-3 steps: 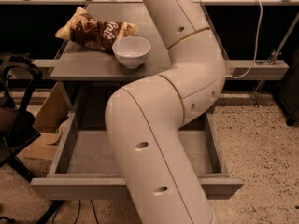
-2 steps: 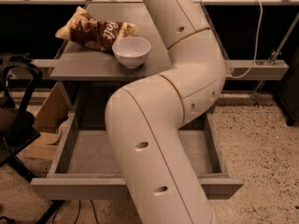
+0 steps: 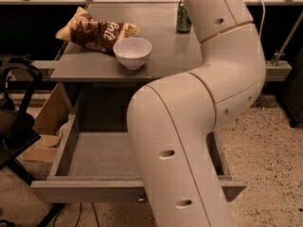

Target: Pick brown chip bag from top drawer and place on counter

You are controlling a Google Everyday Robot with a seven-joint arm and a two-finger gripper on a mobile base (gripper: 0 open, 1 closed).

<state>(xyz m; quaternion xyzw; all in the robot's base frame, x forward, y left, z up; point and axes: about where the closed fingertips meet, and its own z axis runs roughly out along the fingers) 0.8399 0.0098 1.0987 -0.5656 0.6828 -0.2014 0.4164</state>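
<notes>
The brown chip bag (image 3: 94, 31) lies on the counter (image 3: 156, 56) at its back left, just behind a white bowl (image 3: 132, 52). The top drawer (image 3: 99, 155) is pulled open below the counter and its grey bottom shows nothing in it. My arm (image 3: 203, 103) fills the middle and right of the view, bending up and out of the top edge. My gripper is out of view above the frame.
A dark green bottle (image 3: 183, 18) stands at the back of the counter, partly behind my arm. A black chair (image 3: 14, 122) and a cardboard box (image 3: 47, 126) stand left of the cabinet. Speckled floor lies to the right.
My arm has moved slightly: the arm's upper segment now sits further right and the counter shows more. The bag, bowl and drawer have not moved.
</notes>
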